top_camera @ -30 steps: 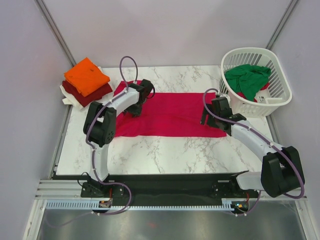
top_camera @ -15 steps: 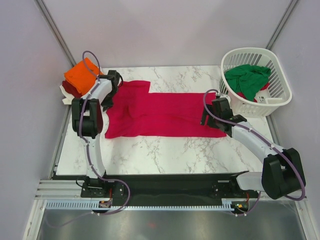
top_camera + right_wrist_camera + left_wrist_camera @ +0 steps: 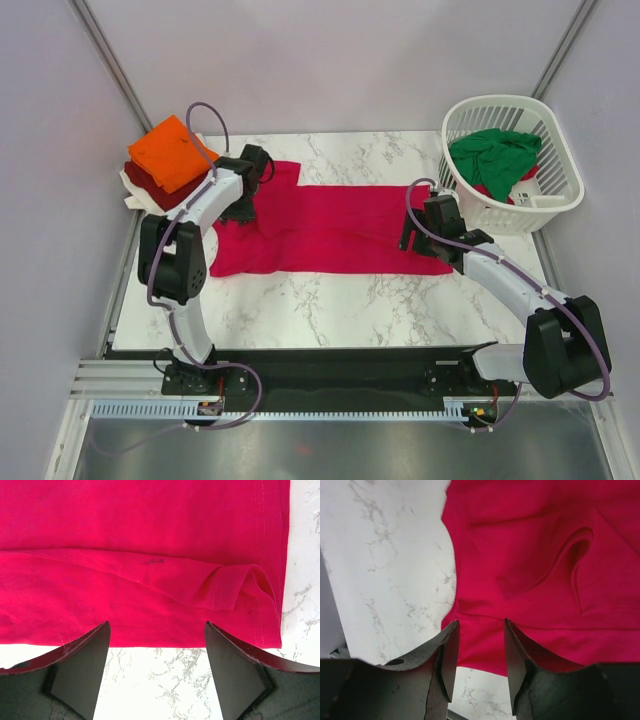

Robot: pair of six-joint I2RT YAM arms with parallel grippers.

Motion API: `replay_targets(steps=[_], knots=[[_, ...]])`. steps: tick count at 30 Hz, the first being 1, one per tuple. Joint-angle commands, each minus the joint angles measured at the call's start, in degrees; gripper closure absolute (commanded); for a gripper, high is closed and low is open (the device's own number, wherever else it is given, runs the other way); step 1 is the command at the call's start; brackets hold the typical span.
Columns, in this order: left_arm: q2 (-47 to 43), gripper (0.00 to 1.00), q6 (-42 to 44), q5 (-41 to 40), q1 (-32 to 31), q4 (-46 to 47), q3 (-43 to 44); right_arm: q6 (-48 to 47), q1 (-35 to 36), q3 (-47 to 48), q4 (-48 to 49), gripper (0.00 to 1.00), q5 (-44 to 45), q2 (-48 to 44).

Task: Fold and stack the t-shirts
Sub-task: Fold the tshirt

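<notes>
Hovering half-parted and empty, the left jaws hang over the rumpled sleeve end of the red t-shirt, probably to smooth it; the right jaws gape wide, empty, above its doubled-over hem corner, the shirt spread on the worktop between both

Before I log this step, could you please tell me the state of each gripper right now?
Left gripper: open, empty, over the crimson t-shirt.
Right gripper: wide open, empty.

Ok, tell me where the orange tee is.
In the top view, the orange tee lies on the dark red tee at the table's far-left corner, left of the crimson tee.
</notes>
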Motion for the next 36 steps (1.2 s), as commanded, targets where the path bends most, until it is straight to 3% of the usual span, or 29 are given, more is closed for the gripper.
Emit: replay_targets(steps=[1, 12, 36], knots=[[0.8, 0.53, -4.0, 3.2, -1.1, 2.6, -3.0, -0.7, 0.2, -0.2, 2.2, 0.16, -0.9, -0.3], [8.7, 0.54, -3.3, 2.4, -1.7, 6.0, -2.6, -0.9, 0.2, -0.7, 2.2, 0.16, -1.1, -0.9], [13.3, 0.52, -1.3, -3.5, -1.2, 5.4, 4.6, -0.9, 0.3, -0.8, 2.6, 0.16, -1.8, 0.6]])
